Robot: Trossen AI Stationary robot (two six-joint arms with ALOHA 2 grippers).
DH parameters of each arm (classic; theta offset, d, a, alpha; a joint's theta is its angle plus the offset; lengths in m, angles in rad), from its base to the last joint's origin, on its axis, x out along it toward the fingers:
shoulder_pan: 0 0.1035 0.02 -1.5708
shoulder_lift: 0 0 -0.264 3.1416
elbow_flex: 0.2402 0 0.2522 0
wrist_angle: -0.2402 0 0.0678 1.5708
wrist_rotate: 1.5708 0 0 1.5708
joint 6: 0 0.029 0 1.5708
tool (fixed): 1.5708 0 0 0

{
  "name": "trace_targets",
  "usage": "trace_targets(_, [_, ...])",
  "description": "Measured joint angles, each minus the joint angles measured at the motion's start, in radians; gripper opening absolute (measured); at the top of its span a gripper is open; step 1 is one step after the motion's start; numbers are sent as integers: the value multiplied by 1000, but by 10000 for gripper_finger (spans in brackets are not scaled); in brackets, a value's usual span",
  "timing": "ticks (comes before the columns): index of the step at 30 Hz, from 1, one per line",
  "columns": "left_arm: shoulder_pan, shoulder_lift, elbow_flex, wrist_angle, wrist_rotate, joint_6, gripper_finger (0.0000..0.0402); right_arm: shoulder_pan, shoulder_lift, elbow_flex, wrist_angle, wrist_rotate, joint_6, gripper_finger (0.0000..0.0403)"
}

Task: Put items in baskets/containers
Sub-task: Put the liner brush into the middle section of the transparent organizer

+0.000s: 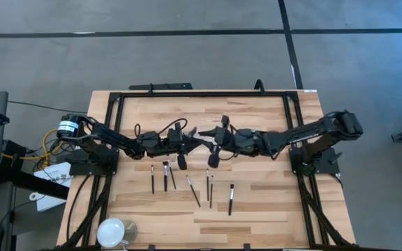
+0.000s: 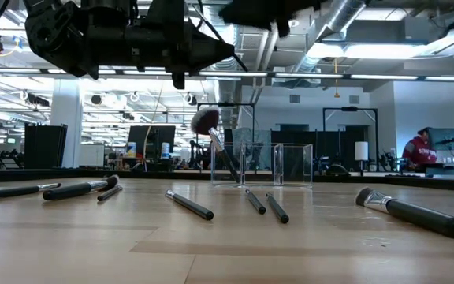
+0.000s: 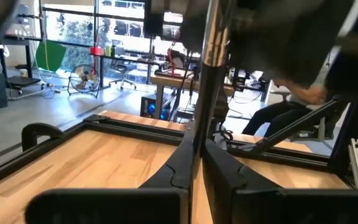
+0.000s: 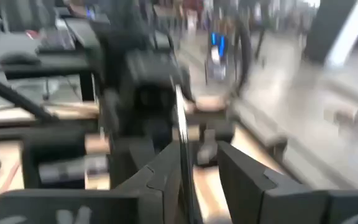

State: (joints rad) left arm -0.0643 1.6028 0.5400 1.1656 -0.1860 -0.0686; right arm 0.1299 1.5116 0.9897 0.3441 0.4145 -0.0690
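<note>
Both arms meet above the table's middle. My left gripper (image 1: 194,134) (image 3: 199,152) is shut on a slim makeup brush (image 3: 209,74) with a silver ferrule. My right gripper (image 1: 209,137) (image 4: 201,165) faces it, open, with the same brush's thin shaft (image 4: 181,134) standing between its fingers, close to one finger; I cannot tell whether it touches. Several more brushes (image 1: 192,191) lie flat on the near half of the table. The clear tray (image 2: 262,164) stands beyond them, and a fan-headed brush (image 2: 207,122) leans inside it. My left gripper pinches the brush's handle (image 3: 199,132) between its two fingers. The brush runs on past the fingertips, along the fingers, toward the right gripper. It is lifted clear of the table.
A round white dish (image 1: 114,230) sits at the near left corner. A black frame (image 1: 201,93) runs along the far edge and both sides of the table. A thick brush (image 2: 416,213) lies toward the near right. Bare wood shows on the far half, behind the arms.
</note>
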Motion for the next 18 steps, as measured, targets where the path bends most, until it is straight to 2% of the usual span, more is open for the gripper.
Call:
trace_targets(4, [0,0,0,-12,0,0,21,-5,11,0,-66,-19,93,114])
trace_targets(10, [0,0,0,-43,0,0,21,-21,72,0,46,-27,20,137])
trace_targets(18, [0,0,0,-52,-1,0,21,-61,82,16,69,-152,56,155])
